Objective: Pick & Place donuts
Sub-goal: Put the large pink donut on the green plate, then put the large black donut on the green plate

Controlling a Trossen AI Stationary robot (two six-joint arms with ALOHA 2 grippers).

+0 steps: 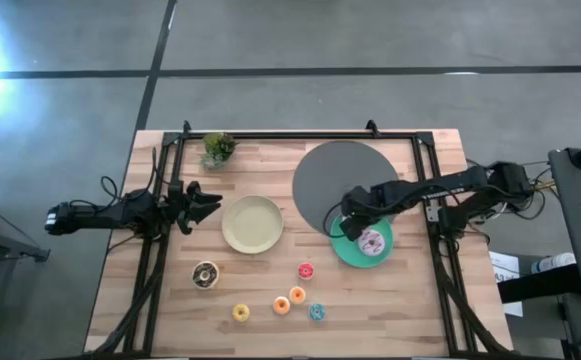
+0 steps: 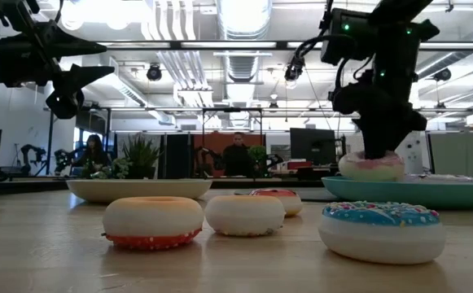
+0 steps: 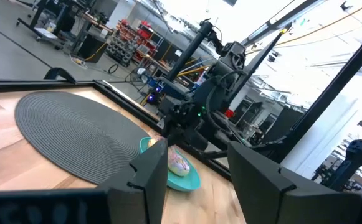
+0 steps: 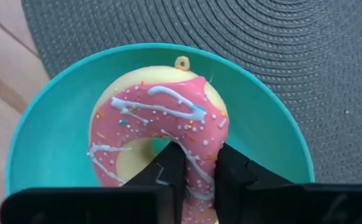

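Observation:
A pink-iced donut (image 4: 162, 118) lies flat on a teal plate (image 4: 56, 106), seen from above as the pink donut (image 1: 373, 242) on the teal plate (image 1: 346, 252). My right gripper (image 4: 199, 173) comes down on it, shut on its ring, and shows in the overhead picture as the right gripper (image 1: 356, 228). A chocolate donut (image 1: 206, 274) and mini rings, red (image 1: 306, 271), two orange (image 1: 297, 295), yellow (image 1: 241, 312) and blue (image 1: 317, 312), lie on the wood. A lilac donut shows. My left gripper (image 1: 208, 205) hovers open, left of the cream plate (image 1: 252, 223). My right gripper pinches one side of the pink donut's ring (image 4: 200, 155), with one finger (image 4: 168, 171) in the hole and the other finger (image 4: 233, 171) outside the rim. The fingers come from above, pointing down. The donut lies flat on the teal plate (image 2: 431, 191).
A round grey woven mat (image 1: 342, 175) lies at the far side, and the teal plate overlaps its near edge. A small potted plant (image 1: 218, 148) stands near the far left corner. Black frame rails (image 1: 160, 200) run along both sides and the far edge. People sit in the room behind.

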